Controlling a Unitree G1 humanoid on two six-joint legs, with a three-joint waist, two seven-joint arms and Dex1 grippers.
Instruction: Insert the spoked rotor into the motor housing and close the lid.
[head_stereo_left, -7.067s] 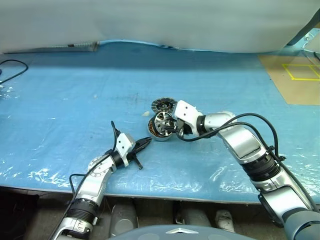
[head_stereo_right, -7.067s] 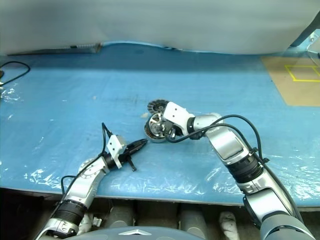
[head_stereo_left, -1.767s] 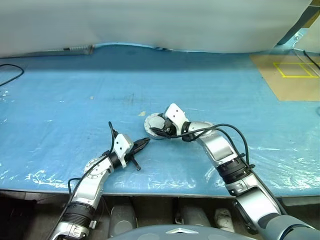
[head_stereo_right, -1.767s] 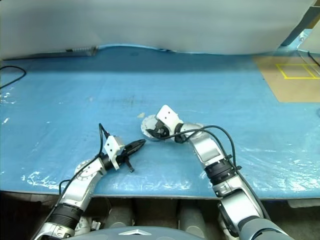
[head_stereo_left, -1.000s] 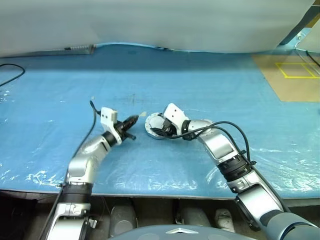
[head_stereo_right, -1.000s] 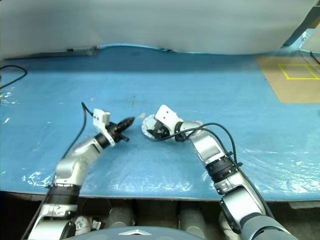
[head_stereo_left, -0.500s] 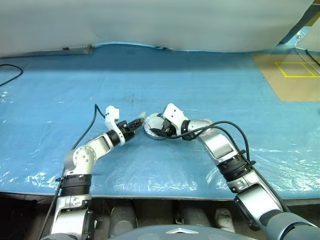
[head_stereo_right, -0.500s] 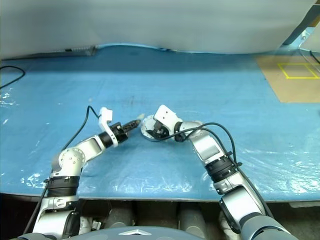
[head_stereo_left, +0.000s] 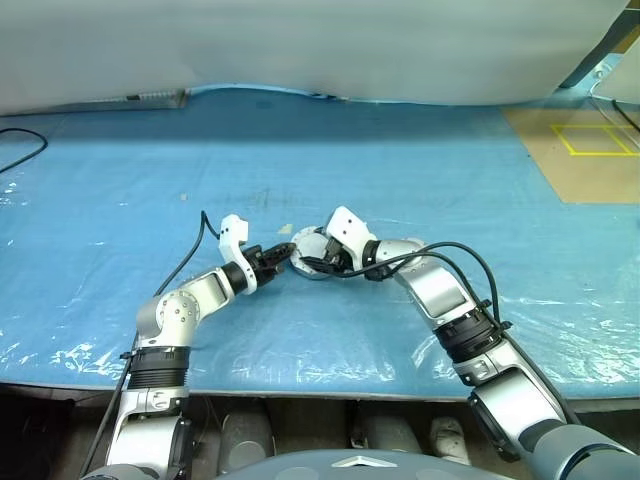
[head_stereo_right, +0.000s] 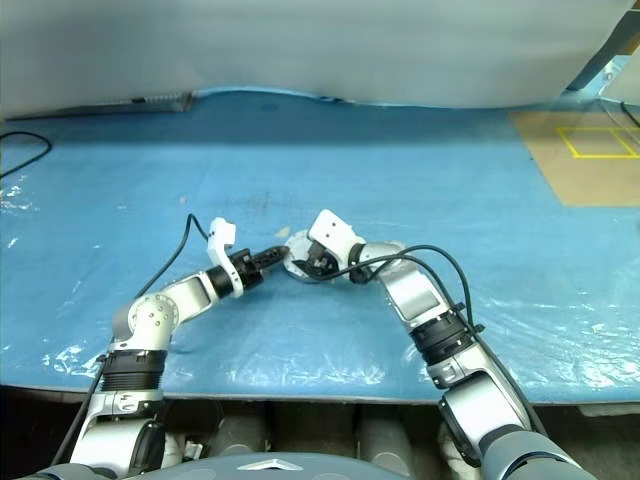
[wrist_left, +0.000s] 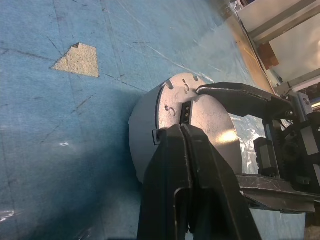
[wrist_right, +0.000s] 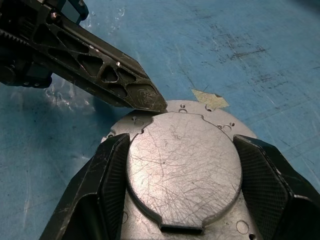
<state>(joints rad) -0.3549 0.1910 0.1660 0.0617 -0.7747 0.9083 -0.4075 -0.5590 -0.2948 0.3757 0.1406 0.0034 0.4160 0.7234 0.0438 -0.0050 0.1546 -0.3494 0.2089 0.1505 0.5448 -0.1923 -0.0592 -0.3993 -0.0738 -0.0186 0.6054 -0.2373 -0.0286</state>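
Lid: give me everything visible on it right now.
The round grey scratched-metal lid lies plain side up, seated flat on the short grey motor housing on the blue plastic-covered table. Its raised central plate has notched edges; small holes dot the rim. The right pincer straddles it with fingers at opposite edges; the shut left pincer tip meets its rim.

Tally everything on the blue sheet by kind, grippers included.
motor housing: 1
lid: 1
tan scrap: 1
grippers: 2 (left gripper, right gripper)
Total: 5
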